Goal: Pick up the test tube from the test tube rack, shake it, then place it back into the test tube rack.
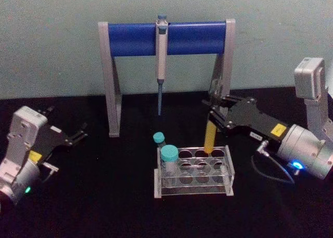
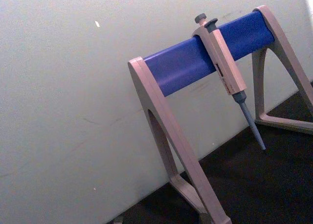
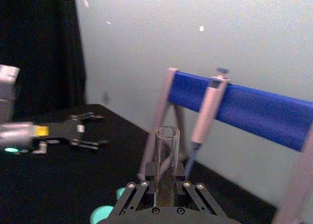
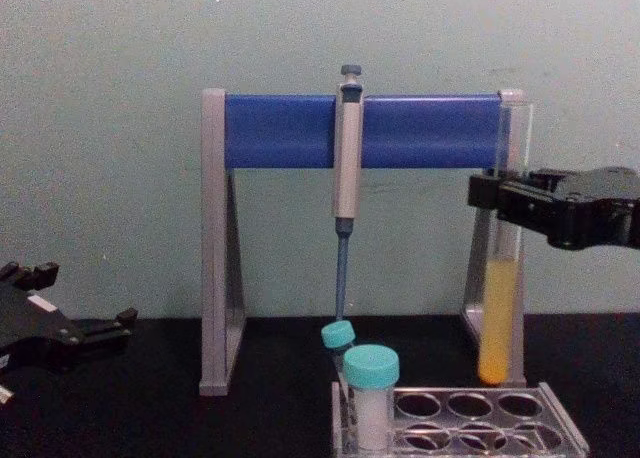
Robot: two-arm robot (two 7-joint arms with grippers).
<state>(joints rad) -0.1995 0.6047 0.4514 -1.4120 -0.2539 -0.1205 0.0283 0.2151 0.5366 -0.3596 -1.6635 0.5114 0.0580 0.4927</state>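
Note:
The test tube is clear glass with yellow liquid in its lower part. It hangs nearly upright, its round bottom just above the back row of the test tube rack. My right gripper is shut on the tube's upper half. The chest view shows the tube standing taller than the right gripper, over the right end of the rack. The tube's open mouth rises between the right gripper's fingers. My left gripper rests open and empty at the table's left.
A grey-and-blue pipette stand spans the back, with a pipette hanging from its bar. Two teal-capped vials stand in the rack's left holes. The left wrist view shows the stand and wall.

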